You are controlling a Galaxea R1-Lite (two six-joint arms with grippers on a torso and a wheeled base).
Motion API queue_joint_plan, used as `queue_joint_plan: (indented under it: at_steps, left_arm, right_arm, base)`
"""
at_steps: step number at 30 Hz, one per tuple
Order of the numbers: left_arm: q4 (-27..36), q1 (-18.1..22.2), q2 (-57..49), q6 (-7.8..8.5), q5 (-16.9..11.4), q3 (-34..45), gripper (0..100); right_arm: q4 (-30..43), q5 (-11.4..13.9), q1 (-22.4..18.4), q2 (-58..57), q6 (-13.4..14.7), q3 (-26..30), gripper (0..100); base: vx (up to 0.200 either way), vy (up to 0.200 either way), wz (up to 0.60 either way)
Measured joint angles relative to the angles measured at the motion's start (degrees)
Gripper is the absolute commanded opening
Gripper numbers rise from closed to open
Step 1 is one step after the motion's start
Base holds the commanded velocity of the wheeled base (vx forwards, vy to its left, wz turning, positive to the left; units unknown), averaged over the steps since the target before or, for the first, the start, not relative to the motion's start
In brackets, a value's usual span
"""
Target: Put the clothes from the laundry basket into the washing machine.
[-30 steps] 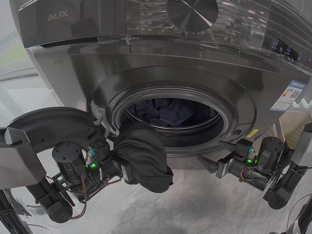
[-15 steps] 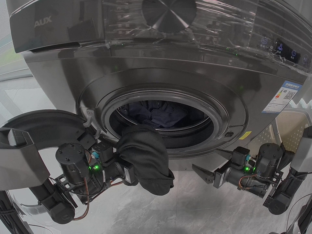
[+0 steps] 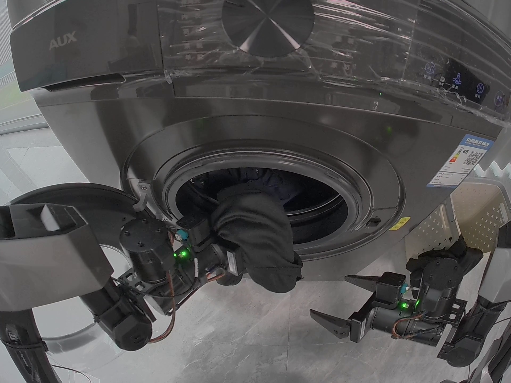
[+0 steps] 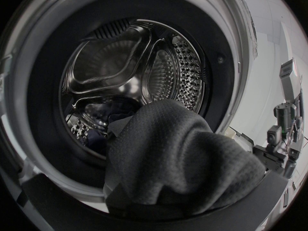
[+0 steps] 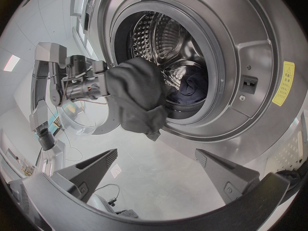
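Note:
The washing machine [image 3: 255,128] stands with its round opening uncovered. A black garment [image 3: 261,235] hangs over my left gripper [image 3: 242,240], which is shut on it at the opening's lower left rim; the cloth hides the fingers. The garment's upper part [image 4: 179,151] reaches into the mouth of the steel drum [image 4: 128,68], while its lower end [image 5: 138,90] dangles outside below the rim. Dark blue clothes [image 5: 192,84] lie at the drum's bottom. My right gripper [image 3: 329,296] is open and holds nothing, low over the floor, right of and below the opening [image 5: 155,153].
The machine's door [image 3: 80,198] is swung open to the left, behind my left arm. A cream perforated laundry basket [image 3: 474,208] stands at the machine's right side. Grey tiled floor [image 3: 255,336] lies in front.
The head view has shifted a little. My left gripper has carried the black garment rightward, toward the opening. My right gripper has moved back, away from the machine.

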Motion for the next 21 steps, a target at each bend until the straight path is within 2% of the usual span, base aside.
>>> queue_joint_plan:
  at_steps: [4,11,21]
  left_arm:
    - [-0.05,0.11,3.28,-0.21,0.55,-6.19,0]
    - [0.00,0.13,8.66,-0.65,4.49,-16.75,0]
    - [1.68,0.67,15.93,-0.82,7.50,-34.06,0]
  right_arm:
    - [0.10,0.02,0.52,-0.77,-0.05,0.63,100]
    - [0.27,0.00,1.46,-2.07,-0.07,1.84,100]
    - [0.35,-0.20,2.01,-2.68,0.06,2.56,100]
  base:
    - [0.000,0.000,0.00]
    - [0.000,0.000,0.00]
    - [0.000,0.000,0.00]
